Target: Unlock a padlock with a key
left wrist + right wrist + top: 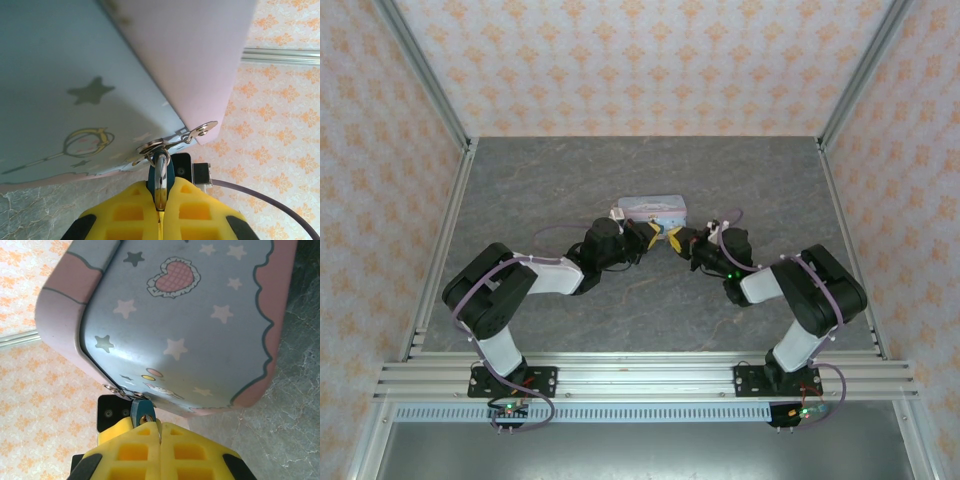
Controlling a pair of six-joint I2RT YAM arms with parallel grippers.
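Note:
The small dark teal padlock (170, 174) hangs by its silver shackle from the metal hasp (197, 132) of a pale blue-and-pink tin (655, 209). My left gripper (161, 199) is shut on the padlock, its yellow fingers pinching the shackle and body. In the right wrist view the padlock (140, 409) shows its golden keyhole. My right gripper (160, 427) is shut on the thin metal key (158, 430), whose tip sits at that keyhole. Both grippers (662, 238) meet nose to nose just in front of the tin.
The tin (190, 315) stands on the grey stone-patterned table (640, 300), a little behind the middle. Aluminium posts (425, 85) and patterned walls close in the left, right and back sides. A purple cable (270, 200) runs by the right wrist.

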